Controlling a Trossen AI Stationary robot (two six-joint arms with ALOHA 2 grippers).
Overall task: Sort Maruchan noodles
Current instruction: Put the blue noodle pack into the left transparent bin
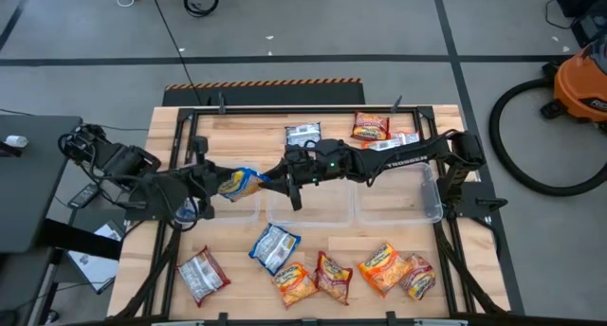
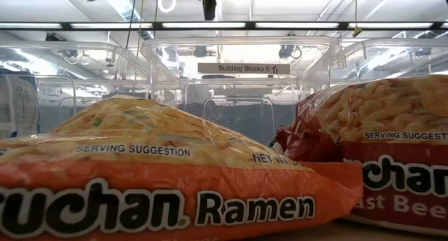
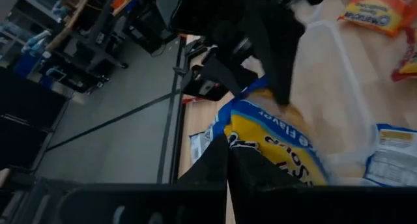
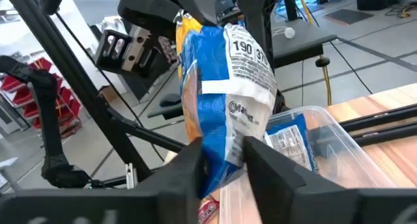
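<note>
Right now both grippers clamp one blue-and-yellow noodle packet [image 1: 237,183] above the left clear bin [image 1: 248,209], the left gripper [image 1: 216,185] pinching one end and the right gripper [image 1: 282,181] the other, while other packets [image 1: 332,274] lie along the table's [image 1: 237,132] near edge.

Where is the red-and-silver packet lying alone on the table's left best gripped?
Probably from straight above, on one short end of the red-and-silver packet: it lies flat and askew with nothing touching it, so the fingers can close across that thin edge.
</note>
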